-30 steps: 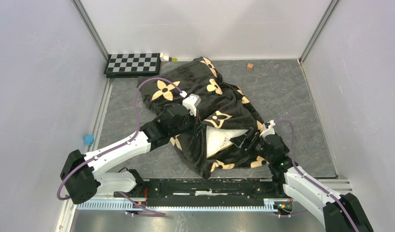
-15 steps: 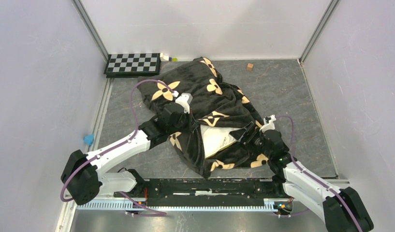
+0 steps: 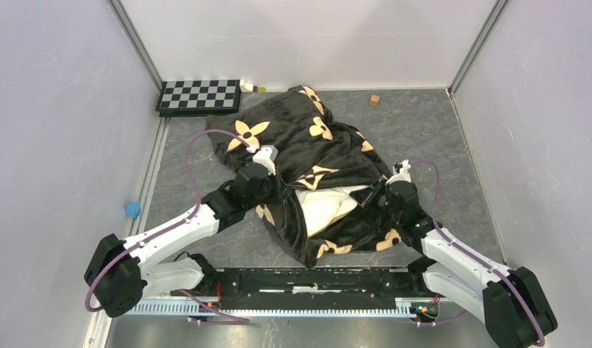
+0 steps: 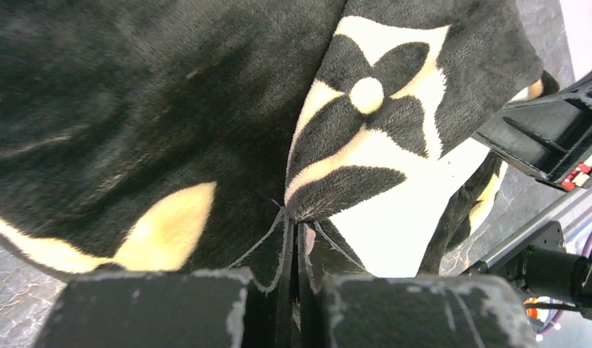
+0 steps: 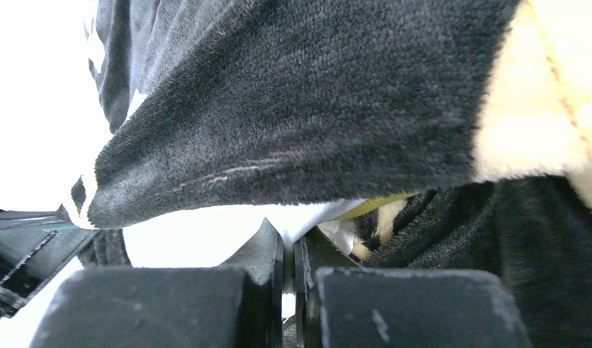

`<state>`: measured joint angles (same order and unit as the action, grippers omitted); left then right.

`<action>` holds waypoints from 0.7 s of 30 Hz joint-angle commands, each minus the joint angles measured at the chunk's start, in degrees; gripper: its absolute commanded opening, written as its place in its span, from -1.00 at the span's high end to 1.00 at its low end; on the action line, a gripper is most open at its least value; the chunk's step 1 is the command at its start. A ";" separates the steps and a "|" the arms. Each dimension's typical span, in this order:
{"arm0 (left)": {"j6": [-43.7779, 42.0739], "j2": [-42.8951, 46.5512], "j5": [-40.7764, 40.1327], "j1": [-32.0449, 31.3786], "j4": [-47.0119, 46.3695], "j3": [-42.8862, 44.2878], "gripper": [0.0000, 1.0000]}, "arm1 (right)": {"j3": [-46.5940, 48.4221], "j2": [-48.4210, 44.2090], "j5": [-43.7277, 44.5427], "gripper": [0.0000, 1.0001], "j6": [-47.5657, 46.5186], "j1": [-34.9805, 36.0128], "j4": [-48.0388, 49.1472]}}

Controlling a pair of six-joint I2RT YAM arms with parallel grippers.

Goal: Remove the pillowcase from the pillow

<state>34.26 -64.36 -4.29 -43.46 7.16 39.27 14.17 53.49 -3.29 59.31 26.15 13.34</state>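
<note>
Black plush pillowcase [image 5: 293, 116] overhanging white pillow [image 5: 191, 235], right pincer [image 5: 291, 243] pinched on pillow edge

Mid-surface [image 3: 438, 145]: pillowcase [image 3: 307, 141] lies in a heap with the pillow [image 3: 327, 205] inside it. The pillow shows only at the opening on the near side. My left gripper [image 3: 287, 194] sits at the left of that opening, with the pillowcase hem between its fingers. My right gripper [image 3: 370, 206] sits at the right of it, with the pillow edge between its fingers and a pillowcase fold just above. Board [image 3: 200, 95]: far left corner, behind the heap. Block [image 3: 374, 100]: far right, well apart from the heap.
</note>
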 commanded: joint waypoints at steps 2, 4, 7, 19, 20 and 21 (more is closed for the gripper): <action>1.80 6.27 -7.42 0.54 -1.92 -0.98 0.92 | 8.16 -6.25 7.14 1.00 -12.24 -0.76 -8.02; 1.14 6.56 -8.37 0.70 -2.02 -0.68 0.90 | 10.24 -7.86 4.88 1.00 -14.07 -1.11 -9.36; -0.45 5.47 -9.44 0.79 -0.62 1.16 0.89 | 14.47 -8.52 1.91 1.00 -14.64 -1.48 -12.40; -3.11 3.43 -20.38 1.07 9.06 5.50 0.85 | 27.31 -10.29 12.50 1.00 -16.54 -9.06 -24.23; -2.51 3.52 -22.32 1.26 9.43 5.04 0.85 | 27.69 -10.76 12.88 1.00 -17.19 -10.09 -24.61; -1.91 3.54 -24.19 1.60 9.53 4.44 0.85 | 27.95 -11.05 13.12 1.00 -17.77 -10.77 -24.96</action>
<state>33.67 -60.64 -16.36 -43.20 10.94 42.98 36.34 45.56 0.97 44.38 19.46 -13.37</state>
